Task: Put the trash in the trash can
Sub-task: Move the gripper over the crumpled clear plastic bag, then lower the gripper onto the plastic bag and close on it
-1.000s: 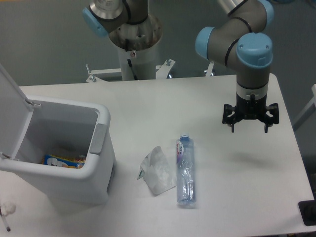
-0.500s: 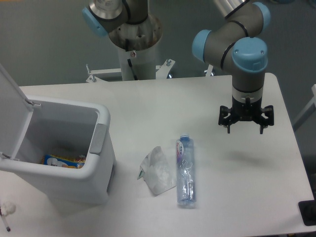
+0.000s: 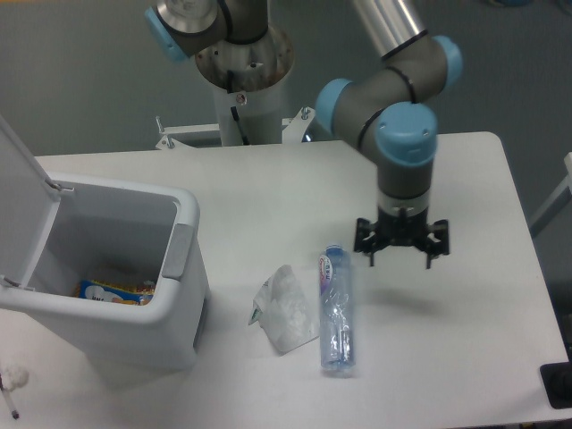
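**Pincer swings in toward the bottle**

Nearest me on the white tabletop (image 3: 268,192) lie both pieces of trash: the crushed clear plastic bottle with a bluish cap and label (image 3: 336,310), lengthwise with its cap pointing away, and touching its left side the crumpled translucent-white wrapper with a green corner (image 3: 284,308). To their left stands the large white rectangular bin with a grey front tab (image 3: 107,268), lid flipped up, a yellow-and-blue packet already inside. The bottle's label print is too small for me to read.

Farther back, my pincer (image 3: 401,253) has slid left from the table's right side over the last second and now hangs just right of the bottle's cap end, fingers spread, holding nothing. I judge this the approach to a first pick; neither item is binned yet.
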`<state>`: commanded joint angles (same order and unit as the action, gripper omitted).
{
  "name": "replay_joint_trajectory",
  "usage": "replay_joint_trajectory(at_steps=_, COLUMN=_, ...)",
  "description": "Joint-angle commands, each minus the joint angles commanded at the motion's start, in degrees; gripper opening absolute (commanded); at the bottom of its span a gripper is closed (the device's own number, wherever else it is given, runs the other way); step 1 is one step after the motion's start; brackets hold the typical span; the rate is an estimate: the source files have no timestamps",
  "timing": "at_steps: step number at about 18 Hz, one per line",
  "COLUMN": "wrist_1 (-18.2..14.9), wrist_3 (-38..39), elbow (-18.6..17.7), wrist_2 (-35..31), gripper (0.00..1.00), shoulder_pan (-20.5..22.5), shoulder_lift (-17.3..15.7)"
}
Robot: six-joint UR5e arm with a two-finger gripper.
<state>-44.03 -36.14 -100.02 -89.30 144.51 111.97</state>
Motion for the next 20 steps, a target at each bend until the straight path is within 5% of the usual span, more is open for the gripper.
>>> replay_joint_trajectory(at_steps=6, wrist_1=0.0, wrist_3=10.2, elbow=-0.4, wrist_2=-0.3, gripper=1.00, shoulder_pan=-7.6, shoulder_lift=0.3)
replay_joint_trajectory(at_steps=13, wrist_1=0.2, wrist_3=7.0, elbow=0.9, wrist_2=-0.3, gripper=0.95, shoulder_pan=-10.5, shoulder_lift=4.7)
replay_joint_trajectory(at_steps=16, wrist_1=0.2, wrist_3=6.4, elbow=0.9, wrist_2=0.0, gripper=0.61, shoulder_pan=-10.7, shoulder_lift=5.3)
replay_joint_trajectory(at_steps=20, wrist_1=0.2, wrist_3=6.5, elbow=1.0, wrist_2=-0.1, gripper=0.00, shoulder_pan=-11.1, shoulder_lift=5.4)
